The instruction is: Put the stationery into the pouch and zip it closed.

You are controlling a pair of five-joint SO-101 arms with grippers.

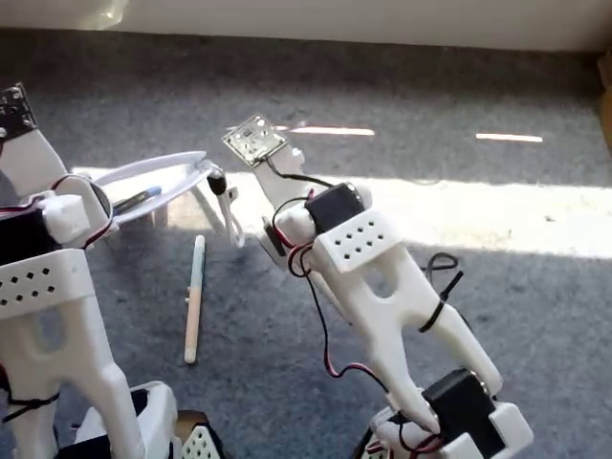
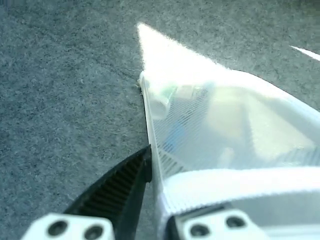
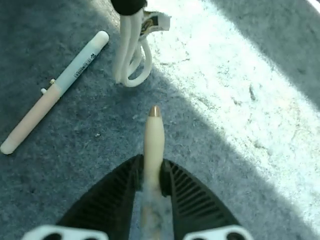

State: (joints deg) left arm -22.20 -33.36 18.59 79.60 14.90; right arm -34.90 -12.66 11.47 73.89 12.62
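Note:
A translucent white mesh pouch (image 1: pixel 158 182) is held up off the grey carpet by my left gripper (image 2: pixel 155 172), which is shut on its edge next to a white band. Blue and green items show faintly inside the pouch (image 2: pixel 210 125). Its white cord loop (image 3: pixel 131 60) hangs clear of the carpet. My right gripper (image 3: pixel 152 167) is shut on a cream pen (image 3: pixel 153 132) that points at the loop, tip a little short of it. A second pen (image 1: pixel 194 298), pale green and cream, lies flat on the carpet to the left of the right gripper (image 1: pixel 272 235).
A bright band of sunlight (image 1: pixel 478 215) crosses the carpet behind the right arm. A pale wall base (image 1: pixel 382 19) runs along the far edge. The arms' white bases stand at the near edge, with red and black cables (image 1: pixel 320 316) along the right arm.

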